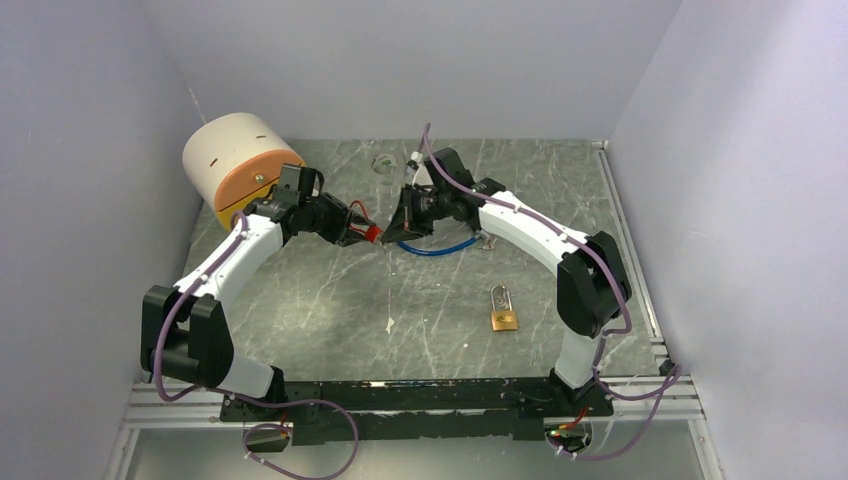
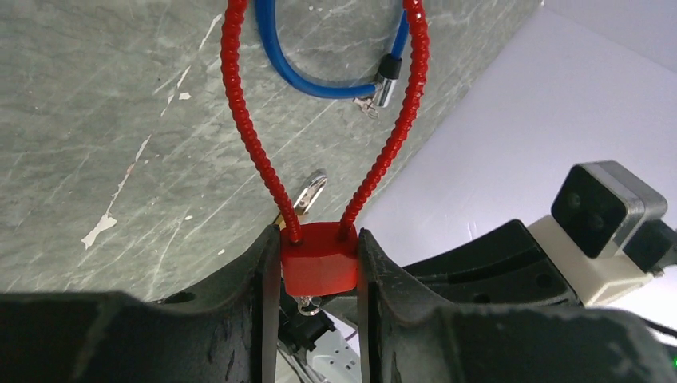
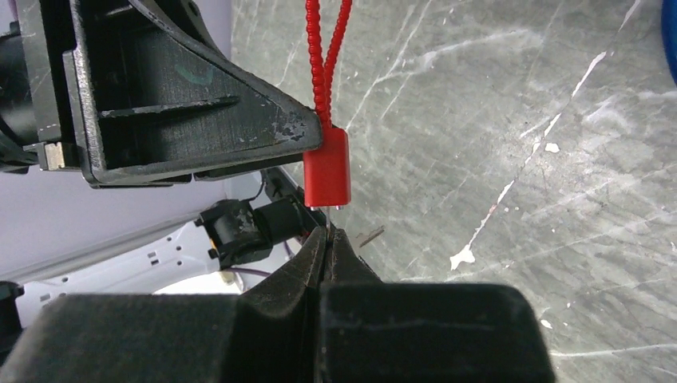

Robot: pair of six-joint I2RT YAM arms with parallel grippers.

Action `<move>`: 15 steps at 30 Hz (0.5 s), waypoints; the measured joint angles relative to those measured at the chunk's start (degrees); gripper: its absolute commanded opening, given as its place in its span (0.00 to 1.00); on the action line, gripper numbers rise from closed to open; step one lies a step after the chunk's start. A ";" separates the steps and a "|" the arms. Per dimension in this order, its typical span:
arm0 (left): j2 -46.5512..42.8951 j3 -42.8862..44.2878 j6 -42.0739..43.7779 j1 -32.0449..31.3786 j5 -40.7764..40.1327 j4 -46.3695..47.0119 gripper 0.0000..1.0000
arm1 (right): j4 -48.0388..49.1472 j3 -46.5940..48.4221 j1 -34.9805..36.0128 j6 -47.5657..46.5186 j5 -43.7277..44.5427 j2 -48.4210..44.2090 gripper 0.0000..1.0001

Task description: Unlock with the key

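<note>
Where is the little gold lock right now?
In the top view, the brass padlock lies on the table's right side, just left of the right arm's elbow, nearer the bases than the blue cable lock.

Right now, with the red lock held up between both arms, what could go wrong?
The right gripper seems to pinch the key by only a thin sliver, so turning could make it slip out. The left gripper clamps just the sides of the red lock, so the twist may rotate it in the grip.
</note>
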 measured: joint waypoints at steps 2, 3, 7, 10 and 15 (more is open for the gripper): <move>0.00 0.00 -0.83 -0.02 -0.63 -0.31 0.02 | -0.81 0.72 0.52 0.17 1.86 0.11 0.00; 0.00 0.00 -1.27 -0.02 -1.05 -0.39 0.03 | -1.51 1.51 1.14 -0.07 3.10 0.28 0.00; 0.00 0.00 -2.19 0.26 -2.21 -0.81 0.03 | -4.28 4.57 3.15 -1.53 8.13 1.14 0.00; 0.17 0.13 -2.16 0.39 -2.89 -1.60 0.03 | -4.44 4.72 4.17 -2.01 11.06 1.22 0.00; 0.66 0.13 -2.73 0.39 -2.97 -1.38 0.03 | -5.14 5.14 4.76 -2.23 14.69 1.46 0.00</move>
